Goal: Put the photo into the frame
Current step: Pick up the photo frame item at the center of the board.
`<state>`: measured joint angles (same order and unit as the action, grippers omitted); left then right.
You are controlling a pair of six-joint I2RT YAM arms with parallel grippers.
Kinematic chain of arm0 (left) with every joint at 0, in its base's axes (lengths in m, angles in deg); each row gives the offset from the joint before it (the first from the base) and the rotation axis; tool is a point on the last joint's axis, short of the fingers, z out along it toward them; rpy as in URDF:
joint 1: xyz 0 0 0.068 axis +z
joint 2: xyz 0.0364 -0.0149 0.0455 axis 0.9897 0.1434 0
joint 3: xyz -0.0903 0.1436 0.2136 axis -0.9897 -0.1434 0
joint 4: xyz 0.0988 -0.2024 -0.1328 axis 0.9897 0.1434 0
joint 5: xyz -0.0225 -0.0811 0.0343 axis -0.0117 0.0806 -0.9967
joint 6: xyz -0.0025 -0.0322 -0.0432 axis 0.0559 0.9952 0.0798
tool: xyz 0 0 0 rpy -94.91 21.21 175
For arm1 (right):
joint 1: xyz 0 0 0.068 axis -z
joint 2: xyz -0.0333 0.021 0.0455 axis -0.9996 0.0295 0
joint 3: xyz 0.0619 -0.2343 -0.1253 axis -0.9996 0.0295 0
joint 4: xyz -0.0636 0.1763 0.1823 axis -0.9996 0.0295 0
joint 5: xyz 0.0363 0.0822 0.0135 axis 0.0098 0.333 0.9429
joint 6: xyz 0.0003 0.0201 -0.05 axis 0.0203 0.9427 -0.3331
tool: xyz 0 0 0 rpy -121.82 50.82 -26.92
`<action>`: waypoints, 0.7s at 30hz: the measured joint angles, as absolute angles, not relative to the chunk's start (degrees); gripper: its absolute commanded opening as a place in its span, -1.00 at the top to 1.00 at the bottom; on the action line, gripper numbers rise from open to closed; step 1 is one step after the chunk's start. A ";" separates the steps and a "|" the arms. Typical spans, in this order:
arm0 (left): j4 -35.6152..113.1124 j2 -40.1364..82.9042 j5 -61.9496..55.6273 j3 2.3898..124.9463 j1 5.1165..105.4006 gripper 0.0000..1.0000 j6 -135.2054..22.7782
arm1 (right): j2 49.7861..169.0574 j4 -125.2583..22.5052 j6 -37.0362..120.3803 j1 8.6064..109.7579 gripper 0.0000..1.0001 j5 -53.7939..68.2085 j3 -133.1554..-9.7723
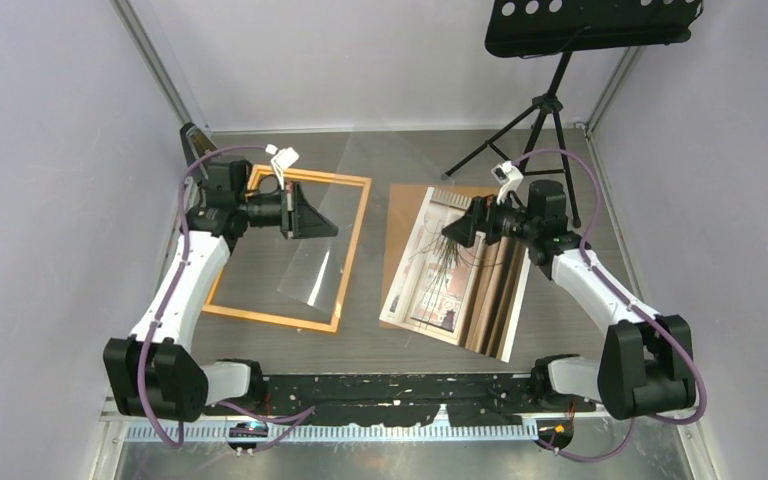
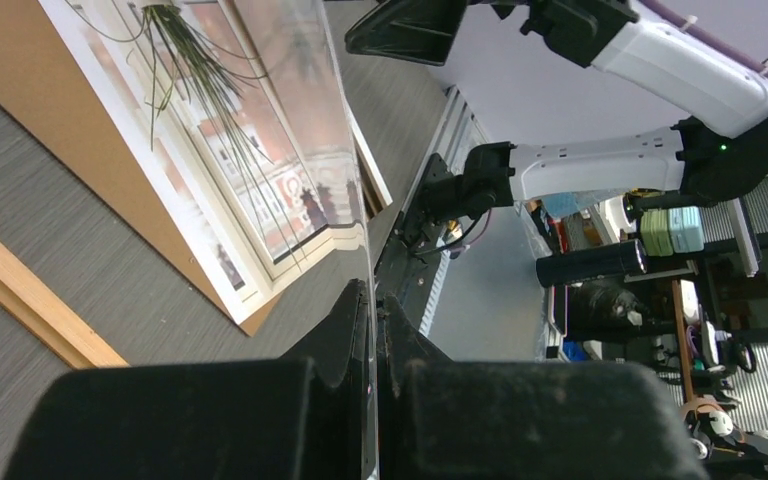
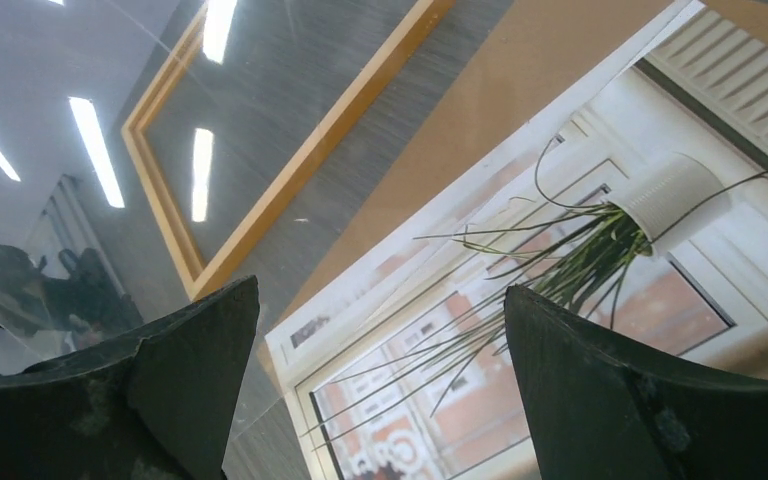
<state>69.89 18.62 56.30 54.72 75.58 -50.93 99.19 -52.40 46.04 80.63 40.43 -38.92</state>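
Note:
The orange frame [image 1: 270, 318] lies flat on the left of the table and is empty inside. My left gripper [image 1: 322, 220] hovers over it, shut on the edge of a clear sheet [image 1: 325, 265] that stands tilted above the frame. In the left wrist view the sheet [image 2: 345, 130] runs edge-on between the closed fingers [image 2: 345, 330]. The photo [image 1: 450, 270] of a window and spiky plant lies face up on a brown backing board [image 1: 402, 240] to the right. My right gripper [image 1: 452, 235] hangs open well above the photo [image 3: 560, 330], nothing between its fingers [image 3: 190, 350].
A black music stand with a tripod [image 1: 545, 110] stands at the back right. Grey walls close in the table on three sides. The frame's orange rail [image 3: 290, 190] and the backing board [image 3: 520, 90] lie close together with a strip of table between them.

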 measured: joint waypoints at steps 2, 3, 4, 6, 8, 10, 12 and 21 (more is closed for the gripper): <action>69.71 17.13 57.35 54.61 76.83 1.00 -50.41 | 100.39 -55.50 48.77 80.32 -0.99 41.48 -38.24; 69.17 16.37 57.92 54.35 77.48 1.00 -49.97 | 101.11 -57.14 50.17 79.99 -0.99 42.13 -37.98; 68.51 15.69 58.36 54.00 77.97 1.00 -49.31 | 101.79 -58.74 51.63 79.71 -1.00 42.59 -37.85; 66.11 13.85 59.06 52.45 79.17 1.00 -47.08 | 103.06 -62.15 54.26 79.07 -1.00 43.51 -37.43; 63.83 12.39 59.41 50.90 79.91 1.00 -45.03 | 104.20 -65.67 56.77 78.20 -1.00 44.34 -36.80; 60.64 11.03 59.58 48.91 80.52 1.00 -42.25 | 105.83 -70.78 60.14 77.30 -1.00 45.32 -35.38; 56.56 9.88 59.75 46.50 80.98 1.00 -38.84 | 107.61 -75.09 63.17 76.93 -1.00 46.07 -33.74; 43.88 8.72 57.63 40.82 84.39 1.00 -27.28 | 112.00 -89.45 72.59 76.50 -1.00 48.78 -29.00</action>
<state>43.88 8.72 57.63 40.82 84.39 -27.28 112.00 -89.45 72.59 76.50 48.78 -29.00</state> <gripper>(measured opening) 0.002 0.999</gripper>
